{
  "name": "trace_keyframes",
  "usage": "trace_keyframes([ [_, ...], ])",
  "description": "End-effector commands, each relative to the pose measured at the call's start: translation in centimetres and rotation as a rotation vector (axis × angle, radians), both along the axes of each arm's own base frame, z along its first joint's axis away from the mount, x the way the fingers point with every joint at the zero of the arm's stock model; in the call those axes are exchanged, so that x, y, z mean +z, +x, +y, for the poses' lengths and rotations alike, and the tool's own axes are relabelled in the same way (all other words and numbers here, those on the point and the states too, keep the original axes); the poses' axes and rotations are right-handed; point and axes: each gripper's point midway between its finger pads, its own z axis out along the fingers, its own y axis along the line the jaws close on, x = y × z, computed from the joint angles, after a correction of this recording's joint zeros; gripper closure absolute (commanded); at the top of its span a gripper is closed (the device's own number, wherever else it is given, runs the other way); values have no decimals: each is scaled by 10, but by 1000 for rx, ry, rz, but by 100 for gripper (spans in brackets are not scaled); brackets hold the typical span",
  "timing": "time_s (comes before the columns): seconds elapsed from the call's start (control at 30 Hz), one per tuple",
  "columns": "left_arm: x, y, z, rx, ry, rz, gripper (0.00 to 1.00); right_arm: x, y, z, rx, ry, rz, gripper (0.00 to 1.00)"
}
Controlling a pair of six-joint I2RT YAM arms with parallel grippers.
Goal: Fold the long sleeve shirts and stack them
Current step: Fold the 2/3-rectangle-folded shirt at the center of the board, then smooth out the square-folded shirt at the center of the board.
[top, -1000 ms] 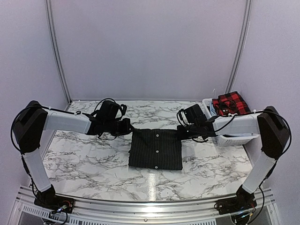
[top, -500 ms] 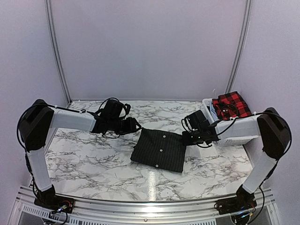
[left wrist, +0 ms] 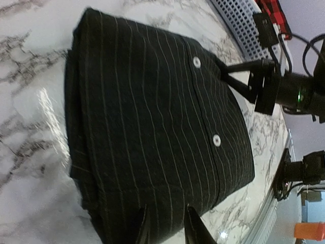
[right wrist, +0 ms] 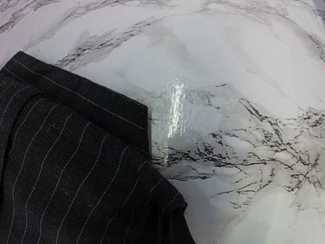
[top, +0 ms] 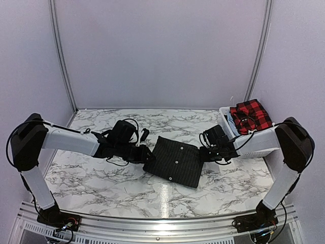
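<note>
Two grippers work one garment. The left gripper has its fingers apart over the near edge of the folded black pinstriped shirt; I cannot tell whether they grip it. The right gripper is pinched closed on the opposite edge. The shirt lies askew at the middle of the marble table. The step in hand is probably squaring the fold, which calls for moving both edges together. There are more than two garments; the red-and-black checked shirt sits in the one white basket.

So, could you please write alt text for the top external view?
A folded black pinstriped shirt lies on a marbled table, jaws of the left arm and right arm at its opposite edges. A red-and-black checked shirt sits in a white plastic lattice basket far right.
</note>
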Motion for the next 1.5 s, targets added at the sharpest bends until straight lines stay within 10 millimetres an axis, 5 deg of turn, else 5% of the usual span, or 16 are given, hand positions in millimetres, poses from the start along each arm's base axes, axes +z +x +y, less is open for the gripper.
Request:
trace_keyframes([
  [0.0, -30, -30, 0, -75, 40, 76, 78, -12, -4, -5, -22, 9, 29, 100],
  [0.17, -73, -35, 13, -7, 119, 168, 83, -4, -4, -6, -25, 18, 11, 100],
  [0.3, -83, -39, 15, 15, 129, 182, 82, -3, -4, -7, -18, 12, 14, 100],
  [0.57, -28, -35, 5, 9, 46, 93, 79, 16, -1, -3, 0, 16, 0, 99],
  [0.67, -8, -27, 0, 6, 35, 51, 77, 41, 3, 1, 17, 29, -34, 82],
  [0.83, 10, 7, -17, 5, 72, -32, 76, 72, 0, -1, 13, 15, -69, 60],
  [0.97, 10, 45, -39, 17, 63, -65, 79, 96, -8, 9, 32, 15, -107, 60],
  [1.1, 1, 84, -46, 64, 70, -86, 80, 110, -34, 57, 155, 100, -104, 67],
  [1.27, -34, 124, -50, 91, 87, -26, 80, 95, -80, 115, 297, 152, -31, 72],
  [1.47, -73, 137, -59, 83, 107, 43, 82, 41, -118, 110, 301, 136, 100, 77],
])
